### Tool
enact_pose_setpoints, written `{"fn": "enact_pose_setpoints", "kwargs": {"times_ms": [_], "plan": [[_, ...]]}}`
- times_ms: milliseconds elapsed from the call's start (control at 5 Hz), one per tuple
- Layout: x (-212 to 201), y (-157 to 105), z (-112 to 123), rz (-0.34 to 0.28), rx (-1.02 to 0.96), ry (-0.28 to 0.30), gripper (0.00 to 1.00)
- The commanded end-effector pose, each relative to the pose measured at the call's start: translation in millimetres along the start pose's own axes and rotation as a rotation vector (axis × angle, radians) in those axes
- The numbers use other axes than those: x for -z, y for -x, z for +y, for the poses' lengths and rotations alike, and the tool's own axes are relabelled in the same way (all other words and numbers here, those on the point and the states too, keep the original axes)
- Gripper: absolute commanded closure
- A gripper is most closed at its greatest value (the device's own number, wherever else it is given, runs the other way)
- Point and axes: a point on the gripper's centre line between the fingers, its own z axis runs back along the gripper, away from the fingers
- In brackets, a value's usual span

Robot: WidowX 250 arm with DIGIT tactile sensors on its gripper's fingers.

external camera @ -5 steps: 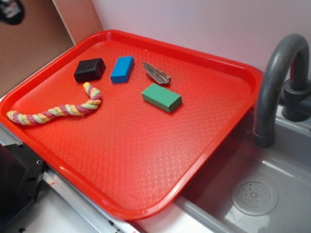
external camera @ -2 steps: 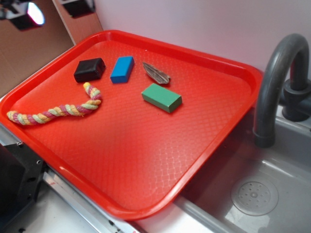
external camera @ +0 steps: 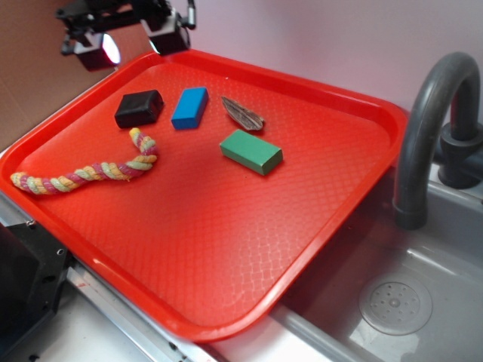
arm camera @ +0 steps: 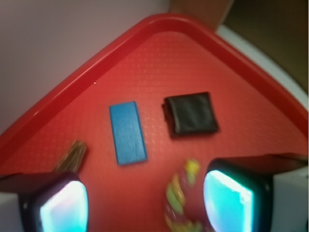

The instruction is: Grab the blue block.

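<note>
The blue block [external camera: 189, 108], a smooth plain-faced brick, is lying flat on the red tray's [external camera: 226, 226] dimpled plastic near its far corner, between a rounded black block [external camera: 139, 108] and a ridged brown piece [external camera: 242, 115]. A braided rope [external camera: 90, 170] is curling nearby. The gripper [external camera: 128, 44] is hovering above that corner, fingers [arm camera: 231, 195] spread wide and gripping nothing.

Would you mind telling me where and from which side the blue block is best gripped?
Probably from straight above, closing the gripper across the blue block's two long sides at mid-length. It lies flat on the tray, and the black block and brown piece stand clear, leaving both sides free.
</note>
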Motion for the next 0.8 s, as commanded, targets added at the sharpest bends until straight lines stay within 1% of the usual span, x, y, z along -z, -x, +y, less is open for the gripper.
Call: {"fn": "enact_pose_setpoints", "kwargs": {"times_ms": [0,200,400,600], "plan": [[33,-31,-14,-0.036,0.037,0.018,0.00],[57,-41,-18,0.000,0.046,0.021,0.00],[69,-45,-19,-0.005,0.047,0.021,0.00],[83,-44,-22,0.002,0.072,0.001,0.00]]}}
